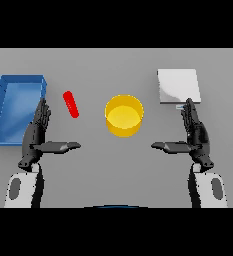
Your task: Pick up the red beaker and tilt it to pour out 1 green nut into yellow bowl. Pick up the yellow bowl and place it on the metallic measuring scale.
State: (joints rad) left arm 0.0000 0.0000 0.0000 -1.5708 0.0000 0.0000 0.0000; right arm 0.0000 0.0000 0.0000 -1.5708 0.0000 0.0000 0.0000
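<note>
Both hands, left hand (37, 134) and right hand (194, 134), hover flat-fingered over the grey worktop (116, 165), holding nothing, flanking the round yellow bowl (123, 116) (small red beaker (71, 104) untouched), probably poised to start.

Grey table (113, 65), seen from above.

- Blue tray (8, 107): at the table's left edge, rectangular, walled.
- Red beaker (71, 104): just right of the tray, left of centre, showing as a narrow slanted shape; contents cannot be made out.
- Yellow bowl (124, 116): centre of the table, upright, round; inside looks plain yellow.
- Scale (178, 86): square metallic plate, towards the far right, well apart from the bowl.
- Left hand (36, 135): near edge, between tray and beaker, fingers straight, thumb pointing inward, holding nothing.
- Right hand (195, 134): near edge, fingertips (189, 104) just short of the scale's near edge, fingers straight, thumb inward, holding nothing.
</note>
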